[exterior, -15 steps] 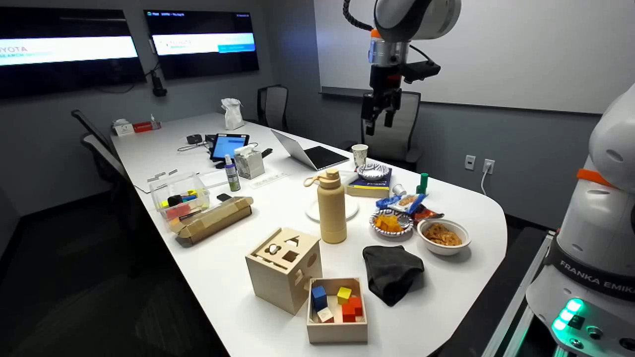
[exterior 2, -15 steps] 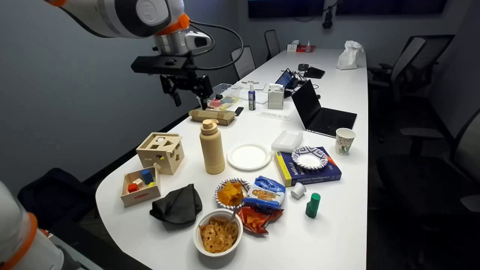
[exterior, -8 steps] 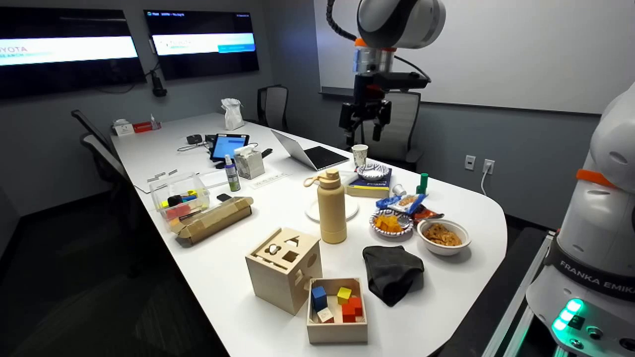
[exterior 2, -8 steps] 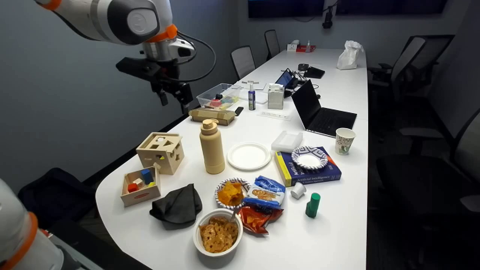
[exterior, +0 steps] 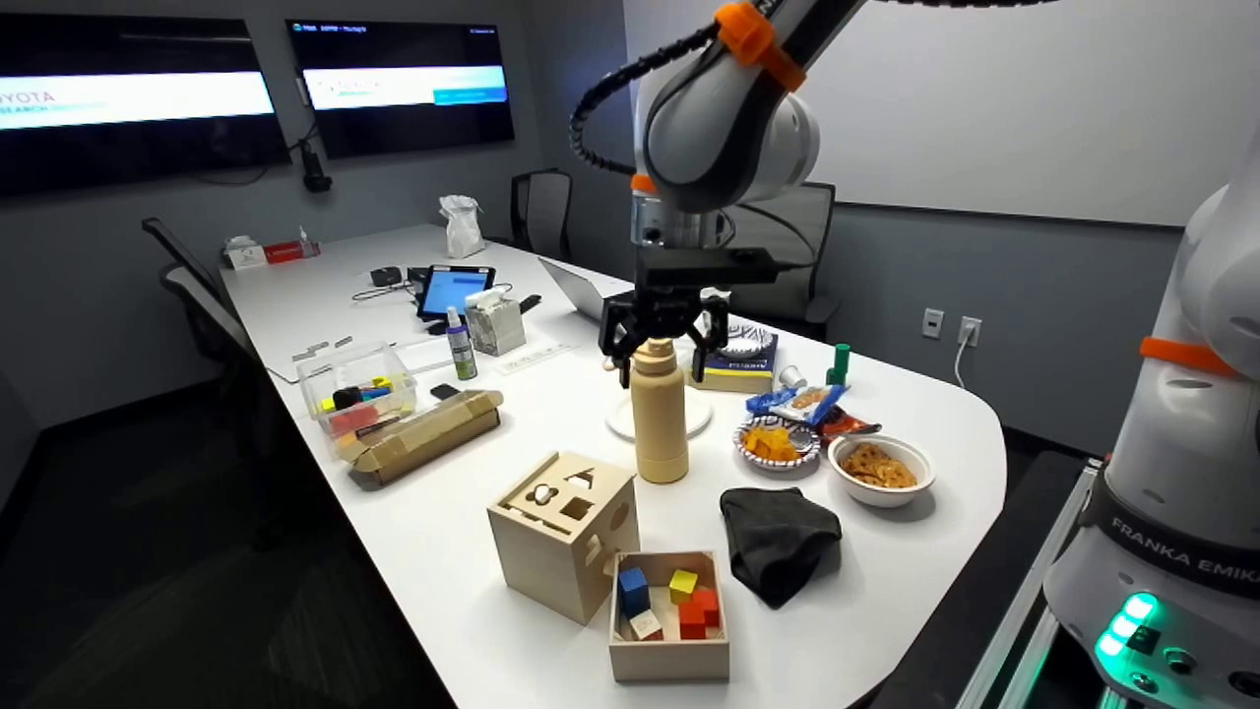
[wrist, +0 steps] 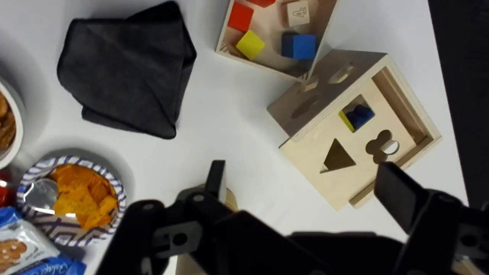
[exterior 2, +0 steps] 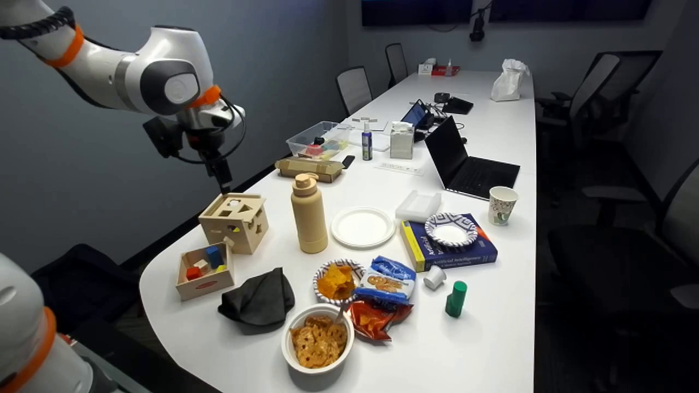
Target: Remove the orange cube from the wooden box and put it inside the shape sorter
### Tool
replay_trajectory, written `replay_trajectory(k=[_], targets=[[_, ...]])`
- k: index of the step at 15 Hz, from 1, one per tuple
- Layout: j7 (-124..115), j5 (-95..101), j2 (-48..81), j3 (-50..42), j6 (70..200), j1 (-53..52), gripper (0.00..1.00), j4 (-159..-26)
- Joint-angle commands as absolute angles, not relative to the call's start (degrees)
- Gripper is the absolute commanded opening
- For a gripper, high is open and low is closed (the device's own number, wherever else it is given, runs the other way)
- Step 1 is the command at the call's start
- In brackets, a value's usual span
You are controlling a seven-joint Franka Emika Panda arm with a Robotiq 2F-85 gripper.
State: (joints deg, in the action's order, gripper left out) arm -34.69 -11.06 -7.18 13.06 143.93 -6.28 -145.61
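Note:
The low wooden box [exterior: 669, 663] stands on the table with blue, yellow, plain and red-orange blocks inside. Two red-orange blocks show, a front one [exterior: 692, 621] and one behind it [exterior: 707, 599]. I cannot tell which is the orange cube. In the wrist view one red-orange block [wrist: 240, 17] lies in a box corner; the other is cut off at the top edge. The shape sorter [exterior: 561, 551] stands against the box, holed face up; it also shows in the wrist view [wrist: 317, 183]. My gripper [exterior: 661, 379] is open and empty, in the air above the table near the sorter.
A tall tan bottle [exterior: 660, 433] stands close to the sorter, near the gripper. A black cloth [exterior: 778, 542] lies beside the box. A snack bowl [exterior: 881, 473], a chip bowl [exterior: 776, 443] and a cardboard piece [exterior: 428, 438] are on the table too.
The arm has come down; the gripper moved left and lower in both exterior views and its wrist has turned. The gripper stays open. The box, blocks and sorter have not moved.

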Motion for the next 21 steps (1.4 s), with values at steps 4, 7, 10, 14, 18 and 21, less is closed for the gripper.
replay_trajectory(k=[4,7,10,14,18,21], targets=[[-48.9,-12.1,4.3,13.4,150.9,-9.1,1.0,-144.8],[-49.9,-16.2,8.2,13.5,153.6,-10.8,1.0,-145.5],[-48.5,-19.7,12.2,13.4,158.0,-11.7,1.0,-146.1],[-45.8,-22.8,13.9,13.1,158.9,-12.0,1.0,-145.7],[-44.3,-24.5,16.0,13.2,161.0,-11.8,1.0,-145.6],[-44.3,-24.5,16.6,13.3,160.0,-11.8,1.0,-144.7]])
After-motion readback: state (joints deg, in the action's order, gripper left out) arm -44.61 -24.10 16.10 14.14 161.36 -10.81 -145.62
